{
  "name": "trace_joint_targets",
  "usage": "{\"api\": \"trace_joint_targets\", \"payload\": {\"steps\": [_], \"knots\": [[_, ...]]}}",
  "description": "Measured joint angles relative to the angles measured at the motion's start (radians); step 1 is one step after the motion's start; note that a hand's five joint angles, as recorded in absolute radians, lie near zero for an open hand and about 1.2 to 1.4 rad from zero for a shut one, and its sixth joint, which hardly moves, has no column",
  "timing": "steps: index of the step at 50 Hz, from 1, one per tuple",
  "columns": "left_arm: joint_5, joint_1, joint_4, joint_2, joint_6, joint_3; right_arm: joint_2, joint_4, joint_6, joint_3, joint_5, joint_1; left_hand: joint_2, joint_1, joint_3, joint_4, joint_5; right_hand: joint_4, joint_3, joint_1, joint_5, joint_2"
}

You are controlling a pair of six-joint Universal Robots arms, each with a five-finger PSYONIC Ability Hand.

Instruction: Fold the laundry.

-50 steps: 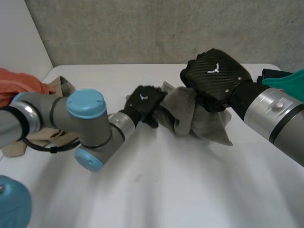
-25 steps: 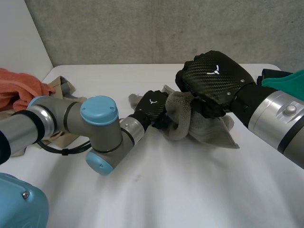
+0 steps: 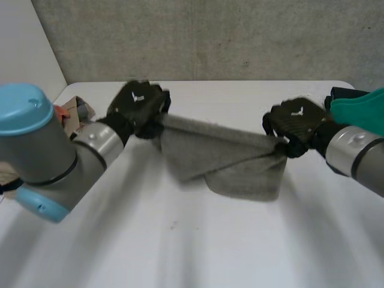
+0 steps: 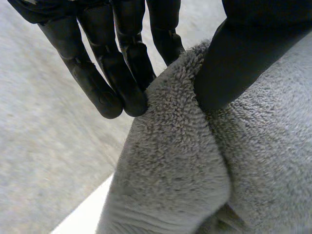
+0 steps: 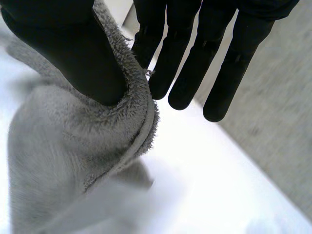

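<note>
A grey towel [image 3: 228, 157] hangs stretched between my two hands above the white table [image 3: 198, 252], its lower part sagging toward the surface. My left hand [image 3: 139, 105] pinches one end of the towel's upper edge; its own wrist view shows the thumb [image 4: 243, 53] pressing the grey towel [image 4: 195, 161] against the fingers [image 4: 117, 73]. My right hand [image 3: 297, 123] holds the other end, where its thumb [image 5: 73, 53] clamps the grey towel [image 5: 73, 156] against the fingers [image 5: 190, 58].
A teal garment [image 3: 359, 108] lies at the table's right edge behind my right arm. Beige cloth [image 3: 73, 111] lies at the left edge behind my left arm. A grey wall runs along the table's far side.
The bunched towel has been pulled out into a taut span. My left hand closed on it and swung up and left; my right hand drew away to the right.
</note>
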Motion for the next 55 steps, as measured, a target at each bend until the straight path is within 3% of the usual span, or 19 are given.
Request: {"api": "trace_joint_targets", "payload": {"steps": [4, 11, 18, 23, 27, 30, 37, 41, 48, 55], "knots": [[0.024, 0.006, -0.006, -0.049, 0.06, 0.006, 0.094, 0.017, -0.033, -0.062, 0.041, 0.03, 0.0, 0.0, 0.0, 0.0, 0.0, 0.0, 0.0, 0.0, 0.0, 0.0], [-0.026, -0.017, -0.033, -0.28, 0.155, 0.358, 0.295, -0.047, 0.001, -0.34, 0.185, 0.113, 0.005, 0.0, 0.0, 0.0, 0.0, 0.003, 0.001, 0.0, 0.0, 0.002], [-0.141, -0.038, 0.084, -0.381, 0.138, 0.784, 0.388, -0.319, 0.083, -0.644, 0.35, 0.152, 0.006, 0.0, 0.0, 0.001, 0.0, 0.004, 0.001, 0.0, 0.0, 0.002], [-0.211, -0.045, 0.216, -0.342, 0.093, 0.879, 0.354, -0.517, 0.109, -0.708, 0.423, 0.161, 0.006, 0.0, 0.0, 0.001, 0.0, 0.004, 0.001, 0.0, 0.0, 0.002], [-0.211, -0.047, 0.276, -0.28, 0.07, 0.808, 0.3, -0.587, 0.117, -0.665, 0.421, 0.168, 0.006, 0.0, 0.0, 0.001, 0.0, 0.004, 0.001, 0.0, 0.009, 0.002], [-0.176, -0.042, 0.304, -0.19, 0.062, 0.603, 0.24, -0.587, 0.118, -0.555, 0.369, 0.173, 0.006, 0.0, 0.0, 0.001, 0.01, 0.004, 0.001, 0.0, 0.024, 0.002], [-0.099, -0.01, 0.354, -0.077, 0.065, 0.126, 0.129, -0.453, 0.094, -0.227, 0.264, 0.152, 0.006, 0.0, 0.0, 0.001, 0.013, 0.004, 0.001, 0.0, 0.024, 0.002], [-0.062, 0.014, 0.397, -0.09, 0.071, -0.066, 0.108, -0.383, 0.064, -0.052, 0.215, 0.134, 0.006, 0.0, 0.0, 0.001, 0.013, 0.004, 0.001, 0.0, 0.024, 0.002], [-0.014, 0.052, 0.483, -0.212, 0.103, -0.209, 0.142, -0.349, -0.024, 0.181, 0.119, 0.115, -0.007, -0.003, -0.008, -0.011, 0.01, 0.004, 0.001, 0.0, 0.024, 0.002], [-0.012, 0.079, 0.474, -0.285, 0.146, -0.199, 0.167, -0.35, -0.068, 0.237, 0.107, 0.101, -0.399, -0.396, -0.393, -0.396, -0.357, 0.004, 0.001, 0.0, 0.024, 0.002]]}}
